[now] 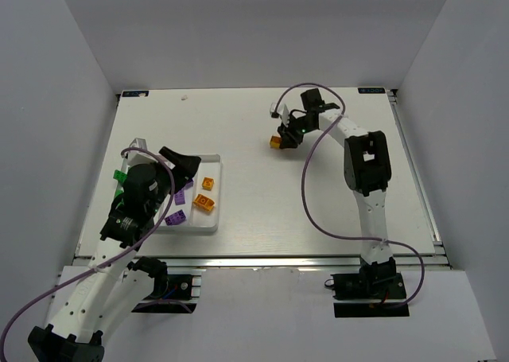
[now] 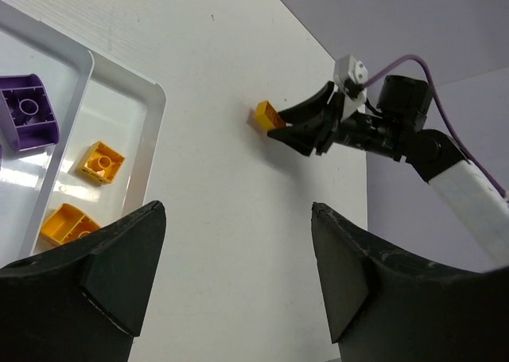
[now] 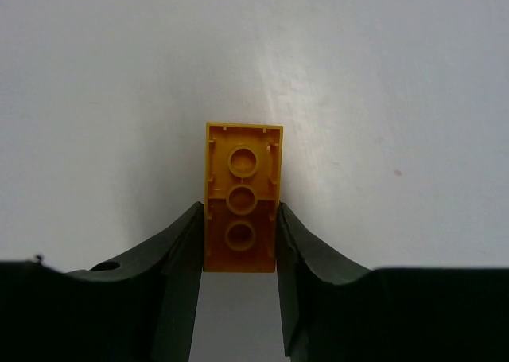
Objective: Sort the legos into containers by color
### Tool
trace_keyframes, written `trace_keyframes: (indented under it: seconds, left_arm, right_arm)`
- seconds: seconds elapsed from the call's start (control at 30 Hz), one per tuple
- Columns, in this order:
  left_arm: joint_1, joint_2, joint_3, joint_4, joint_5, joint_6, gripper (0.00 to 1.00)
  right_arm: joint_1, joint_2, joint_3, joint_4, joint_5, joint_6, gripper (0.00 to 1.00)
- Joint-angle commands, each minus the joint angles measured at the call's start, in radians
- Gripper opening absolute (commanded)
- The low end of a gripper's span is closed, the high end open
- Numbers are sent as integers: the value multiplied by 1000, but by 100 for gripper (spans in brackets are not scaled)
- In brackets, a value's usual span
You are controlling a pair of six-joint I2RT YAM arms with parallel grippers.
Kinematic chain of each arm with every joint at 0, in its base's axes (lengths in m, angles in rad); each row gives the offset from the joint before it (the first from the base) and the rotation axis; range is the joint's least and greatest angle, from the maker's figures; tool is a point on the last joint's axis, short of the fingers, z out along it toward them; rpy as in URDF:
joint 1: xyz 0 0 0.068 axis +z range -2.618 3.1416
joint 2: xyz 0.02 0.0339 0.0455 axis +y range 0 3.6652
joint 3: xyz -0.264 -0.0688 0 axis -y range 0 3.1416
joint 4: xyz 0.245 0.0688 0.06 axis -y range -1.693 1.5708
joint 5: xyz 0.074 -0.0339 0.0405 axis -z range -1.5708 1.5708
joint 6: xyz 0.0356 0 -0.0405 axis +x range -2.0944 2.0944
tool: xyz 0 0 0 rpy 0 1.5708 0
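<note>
My right gripper [image 1: 280, 138] is shut on an orange lego [image 1: 275, 142] at the far middle of the table, low over the surface. In the right wrist view the lego [image 3: 242, 195] shows its hollow underside between my fingers [image 3: 184, 251]. The white tray [image 1: 218, 196] lies at the left with two orange legos [image 1: 205, 203] in its right compartment and purple legos [image 1: 176, 217] in the one beside it. A green lego [image 1: 119, 175] shows at the tray's left, partly hidden by my arm. My left gripper [image 2: 238, 211] is open and empty above the tray's right edge.
The left wrist view shows the tray rim [image 2: 153, 123], a purple lego [image 2: 28, 111], two orange legos [image 2: 99, 161] and the right gripper [image 2: 296, 125] with its orange lego [image 2: 269, 115]. Grey walls enclose the table.
</note>
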Motion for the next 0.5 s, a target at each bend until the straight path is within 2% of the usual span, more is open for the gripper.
trace_keyframes:
  seconds: [0.0,0.17,0.23,0.3,0.33,0.37,0.47]
  left_arm:
    - [-4,-12,30,2,-1,31,83]
    - [-4,-30,42,-16,-21,45,83]
    - [-4,-49,42,-24,-31,47,83]
    - [-4,-61,42,-30,-36,45,83]
    - [-4,-75,42,-39,-39,45,83]
    - [-4,-81,44,-42,-42,44,83]
    - [-4,-112,38,-59,-51,36,83]
  right_arm:
    - [59,-207,-134,34,-178,2,0]
    - [234,-349,-272,57,-281,142,0]
    - [291,-374,-333,148,-295,238,0]
    - [361,-383,-361,245,-274,469,0]
    - [375,-371,-383,356,-258,570,0]
    - [400,-360,-383,394,-246,740,0]
    - [447,-298,-319,431,-168,893,0]
